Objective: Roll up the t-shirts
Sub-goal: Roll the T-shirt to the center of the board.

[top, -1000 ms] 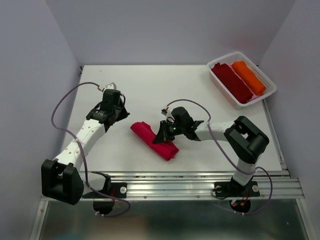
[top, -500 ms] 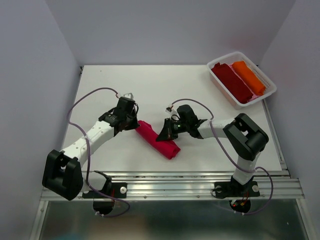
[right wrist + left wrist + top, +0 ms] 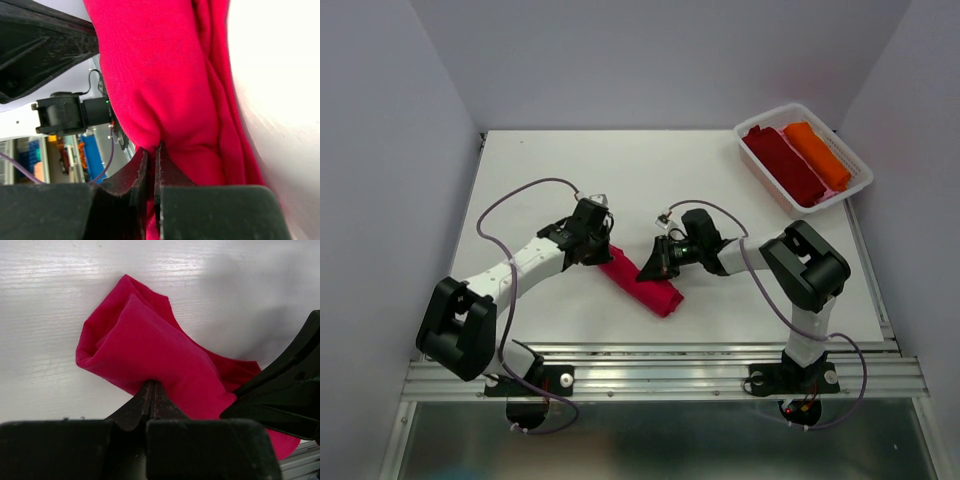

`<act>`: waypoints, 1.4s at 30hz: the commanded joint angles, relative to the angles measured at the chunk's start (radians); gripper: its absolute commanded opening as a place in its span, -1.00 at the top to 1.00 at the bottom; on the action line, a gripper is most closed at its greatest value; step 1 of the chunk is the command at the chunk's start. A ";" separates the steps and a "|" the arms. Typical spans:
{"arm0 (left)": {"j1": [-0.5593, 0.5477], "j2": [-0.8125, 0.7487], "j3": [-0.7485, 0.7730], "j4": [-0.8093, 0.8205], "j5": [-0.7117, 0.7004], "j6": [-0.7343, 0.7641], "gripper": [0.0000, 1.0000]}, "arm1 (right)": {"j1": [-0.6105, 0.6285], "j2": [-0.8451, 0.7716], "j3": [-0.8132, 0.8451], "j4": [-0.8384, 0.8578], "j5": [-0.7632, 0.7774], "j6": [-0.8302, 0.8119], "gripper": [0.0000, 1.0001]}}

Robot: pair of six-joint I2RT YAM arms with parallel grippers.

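The crimson-red t-shirt (image 3: 645,285) lies as a rolled bundle at the table's middle front. My left gripper (image 3: 601,250) is shut, its tips pressed against the roll's upper-left end; in the left wrist view (image 3: 151,384) no cloth shows between its jaws under the shirt (image 3: 150,345). My right gripper (image 3: 651,268) is at the roll's right side, shut on a fold of the shirt (image 3: 170,75) in the right wrist view (image 3: 152,148). The dark maroon roll (image 3: 785,165) and the orange roll (image 3: 818,155) lie side by side in the bin.
A white plastic bin (image 3: 786,108) stands at the table's back right corner, slightly over the edge. Grey walls close in the left, back and right. A metal rail (image 3: 660,365) runs along the near edge. Purple cables loop from both arms.
My left arm has swung right from the table's left side until its gripper reached the shirt's upper-left end. The right gripper and shirt shifted slightly.
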 commanded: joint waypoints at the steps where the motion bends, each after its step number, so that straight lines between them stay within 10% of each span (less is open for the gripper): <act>1: -0.024 0.011 0.052 0.028 0.007 0.011 1.00 | -0.040 0.031 -0.028 0.068 -0.076 0.013 0.99; 19: -0.064 0.193 0.088 0.146 0.007 -0.015 1.00 | -0.091 0.021 -0.040 0.086 -0.113 0.009 0.97; 25: -0.063 0.241 0.095 0.180 0.004 -0.022 1.00 | -0.100 -0.025 -0.048 0.037 -0.026 -0.022 0.33; 35: -0.063 0.291 0.114 0.192 0.001 -0.023 1.00 | -0.091 -0.324 0.002 -0.403 0.387 -0.272 -0.13; 39: -0.063 0.297 0.121 0.192 0.007 -0.022 1.00 | -0.036 -0.450 0.027 -0.559 0.530 -0.335 -0.03; 42: -0.063 0.296 0.121 0.191 0.007 -0.017 1.00 | 0.013 -0.478 0.035 -0.592 0.545 -0.340 0.60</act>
